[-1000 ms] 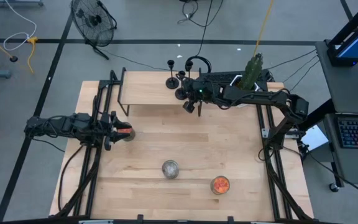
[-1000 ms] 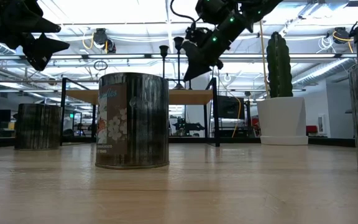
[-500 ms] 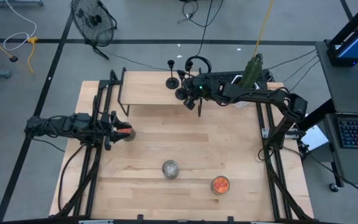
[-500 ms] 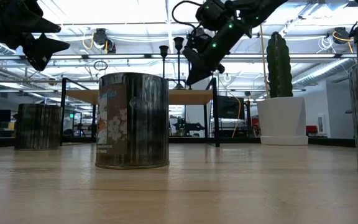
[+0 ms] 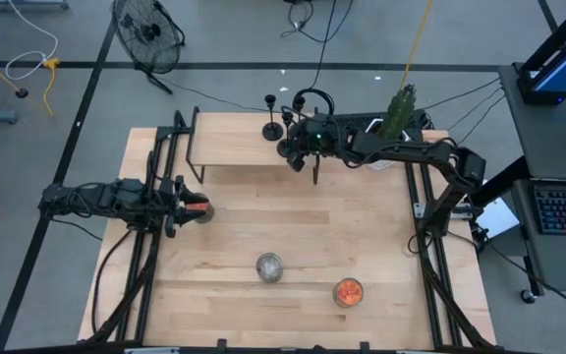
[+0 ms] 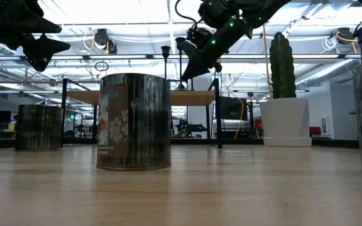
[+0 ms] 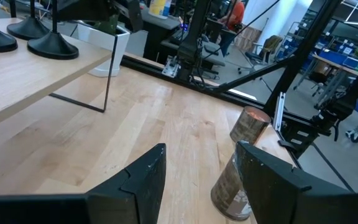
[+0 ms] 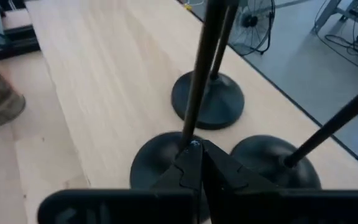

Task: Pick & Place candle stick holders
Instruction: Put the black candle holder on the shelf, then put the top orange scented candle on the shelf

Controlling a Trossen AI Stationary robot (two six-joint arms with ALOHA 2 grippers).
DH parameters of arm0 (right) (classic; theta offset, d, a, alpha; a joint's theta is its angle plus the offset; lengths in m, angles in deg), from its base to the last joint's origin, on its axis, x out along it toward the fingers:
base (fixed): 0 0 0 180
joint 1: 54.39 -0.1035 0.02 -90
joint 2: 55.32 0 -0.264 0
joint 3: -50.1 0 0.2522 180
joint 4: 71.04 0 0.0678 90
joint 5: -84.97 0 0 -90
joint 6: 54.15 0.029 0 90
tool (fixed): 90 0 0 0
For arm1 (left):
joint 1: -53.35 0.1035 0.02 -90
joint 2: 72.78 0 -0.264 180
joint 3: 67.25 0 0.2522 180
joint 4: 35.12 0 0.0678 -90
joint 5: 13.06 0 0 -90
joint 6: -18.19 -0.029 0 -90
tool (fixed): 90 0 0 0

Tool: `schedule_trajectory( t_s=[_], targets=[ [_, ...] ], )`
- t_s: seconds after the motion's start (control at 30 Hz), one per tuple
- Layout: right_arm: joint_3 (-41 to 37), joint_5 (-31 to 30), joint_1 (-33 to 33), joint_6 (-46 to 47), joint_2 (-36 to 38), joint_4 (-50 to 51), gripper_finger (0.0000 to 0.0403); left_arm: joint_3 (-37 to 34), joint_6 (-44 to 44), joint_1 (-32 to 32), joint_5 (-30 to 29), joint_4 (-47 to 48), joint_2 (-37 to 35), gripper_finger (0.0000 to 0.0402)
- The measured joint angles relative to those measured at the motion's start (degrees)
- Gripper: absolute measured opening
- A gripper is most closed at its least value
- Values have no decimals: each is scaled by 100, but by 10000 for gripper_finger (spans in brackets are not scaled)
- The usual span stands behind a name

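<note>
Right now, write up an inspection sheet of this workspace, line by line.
Surface: wooden table with a raised shelf along its back edge.
Job's things: three candle stick holders grouped on the shelf.
Clutter: silver can; orange-filled jar; second jar at the left side.
Grippers: right gripper shut empty beside a holder's stem, just above its base; left gripper open, facing the second jar.
Cables: loose cables on the floor behind the table; black cables on the tabletop at its left and right sides.
Surroundings: fan; potted cactus; keyboard.
</note>
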Motion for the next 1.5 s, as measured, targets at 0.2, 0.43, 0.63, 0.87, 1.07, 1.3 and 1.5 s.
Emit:
schedule_trajectory(
  t_s=[0.2,0.43,0.63,0.87,1.07,1.3,1.5],
  targets=[
    [0,-3,48,0,-1,-168,0,0,2,0,-1,0,0,200],
    [0,141,57,2,-1,-207,0,0,-4,0,-3,0,0,200],
    [0,144,57,44,-1,-403,0,0,-2,-1,-6,0,0,200],
    [0,286,89,214,-1,-507,0,0,-1,0,-8,0,0,200],
    [0,279,139,214,-1,-496,0,0,9,0,-8,0,0,200],
    [0,-14,203,122,-1,-455,0,0,11,-1,-8,0,0,200],
    [0,-34,158,133,26,-268,0,0,10,1,-8,0,0,200]
  ],
)
